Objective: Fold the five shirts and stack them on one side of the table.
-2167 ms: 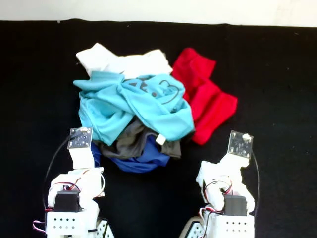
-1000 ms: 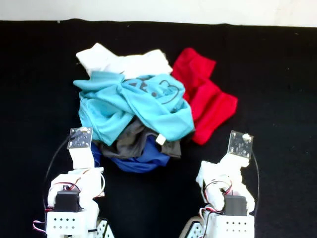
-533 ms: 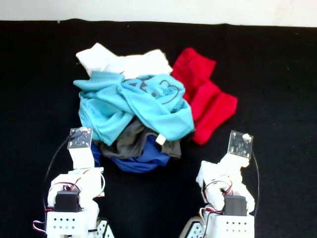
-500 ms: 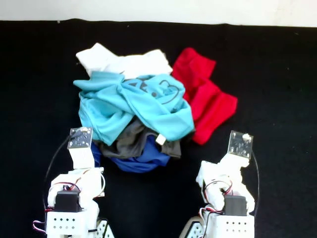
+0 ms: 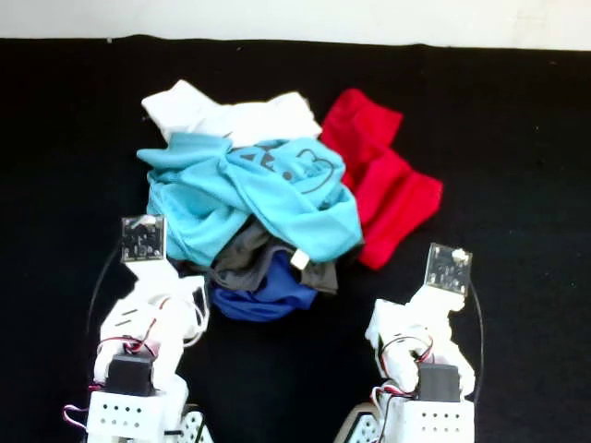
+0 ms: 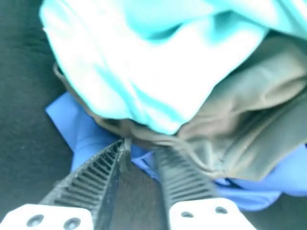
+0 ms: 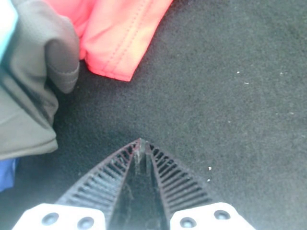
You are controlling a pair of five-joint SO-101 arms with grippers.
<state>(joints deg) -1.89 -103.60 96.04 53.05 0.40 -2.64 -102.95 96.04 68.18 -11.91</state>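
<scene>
1. Nearest me, the right end effector (image 7: 140,145) is closed with nothing in it, its tips pressed together above bare black table (image 7: 230,96), a little apart from the edge of the clothes.
2. The left end effector (image 6: 140,148) is parted by a narrow gap. Its tips sit right at the near edge of the pile, where the blue shirt (image 6: 81,139) meets the grey shirt (image 6: 240,139). I can't see any cloth pinched between them.
3. All five shirts lie unfolded in one crumpled heap in the middle of the table (image 5: 517,148), ahead of both arms.
4. The blue shirt (image 5: 263,297) is at the bottom of the near side, poking out from under the grey shirt (image 5: 245,258).
5. The teal shirt (image 5: 268,189) is draped over the top of both and covers most of the heap.
6. The red shirt (image 5: 383,189) lies bunched on the right, touching the teal one.
7. Farthest off, the white shirt (image 5: 231,115) sticks out from behind the teal shirt at the back.
</scene>
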